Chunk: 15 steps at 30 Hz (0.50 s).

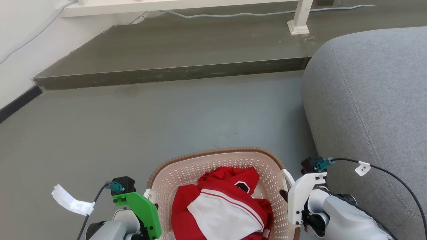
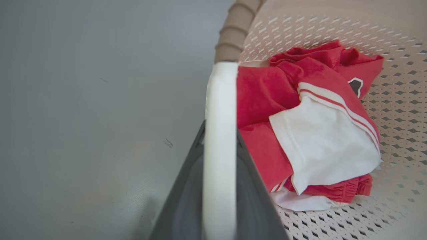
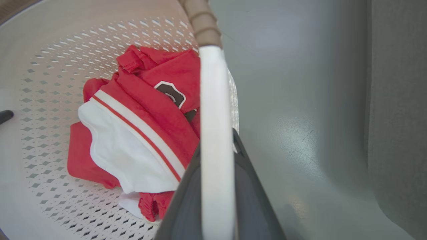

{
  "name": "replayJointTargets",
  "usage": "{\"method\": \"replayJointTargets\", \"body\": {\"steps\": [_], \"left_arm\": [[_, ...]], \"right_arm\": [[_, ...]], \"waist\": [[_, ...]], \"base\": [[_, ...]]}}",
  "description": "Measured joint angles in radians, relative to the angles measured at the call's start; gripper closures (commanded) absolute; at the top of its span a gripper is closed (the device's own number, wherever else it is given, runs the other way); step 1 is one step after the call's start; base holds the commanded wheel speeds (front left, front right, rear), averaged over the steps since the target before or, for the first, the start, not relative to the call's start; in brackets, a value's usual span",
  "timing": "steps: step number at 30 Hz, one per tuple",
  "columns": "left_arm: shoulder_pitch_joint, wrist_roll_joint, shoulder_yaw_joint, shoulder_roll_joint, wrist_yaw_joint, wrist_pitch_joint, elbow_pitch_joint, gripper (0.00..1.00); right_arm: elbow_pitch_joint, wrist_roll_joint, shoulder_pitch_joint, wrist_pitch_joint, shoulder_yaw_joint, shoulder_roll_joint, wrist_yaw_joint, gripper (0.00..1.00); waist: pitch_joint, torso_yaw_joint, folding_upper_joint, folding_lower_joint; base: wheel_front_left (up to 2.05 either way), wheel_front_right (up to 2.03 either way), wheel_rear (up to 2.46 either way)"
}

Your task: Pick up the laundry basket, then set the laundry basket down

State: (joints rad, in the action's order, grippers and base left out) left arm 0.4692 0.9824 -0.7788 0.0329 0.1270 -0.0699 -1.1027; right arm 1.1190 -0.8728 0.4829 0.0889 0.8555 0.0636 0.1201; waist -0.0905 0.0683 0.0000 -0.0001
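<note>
Laundry basket: the laundry basket (image 1: 213, 152) sits at the bottom centre of the head view, between the two arms, over the grey floor (image 1: 133, 116); whether it rests on the floor or is lifted off it cannot be told.
Contents: a crumpled red and white garment (image 1: 227, 203) lies on the perforated bottom.
Left tool: the left tool (image 2: 220, 130) is clenched on the white left handle (image 2: 220, 100), one dark finger on each side of the bar.
Right tool: the right tool (image 3: 217, 141) grasps the white right handle (image 3: 213, 83) in the same way, its fingers pressed against both sides.
Rim: the brown woven rim (image 2: 233, 33) continues beyond each handle.
Surroundings: a grey sofa (image 1: 373, 93) stands just beside the basket on the robot's right; a raised step (image 1: 183, 50) lies further ahead.
</note>
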Motion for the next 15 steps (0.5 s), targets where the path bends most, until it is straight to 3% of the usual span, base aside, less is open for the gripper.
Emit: {"method": "replayJointTargets", "body": {"steps": [15], "left_arm": [[0.001,0.023,-0.015,0.012,0.000,-0.010,0.008,1.00]], "right_arm": [[0.003,-0.027,0.001,0.000,0.017,-0.001,0.000,1.00]], "waist": [[-0.020,0.001,0.0000,0.0000]], "base": [[0.00,0.00,0.00]]}}
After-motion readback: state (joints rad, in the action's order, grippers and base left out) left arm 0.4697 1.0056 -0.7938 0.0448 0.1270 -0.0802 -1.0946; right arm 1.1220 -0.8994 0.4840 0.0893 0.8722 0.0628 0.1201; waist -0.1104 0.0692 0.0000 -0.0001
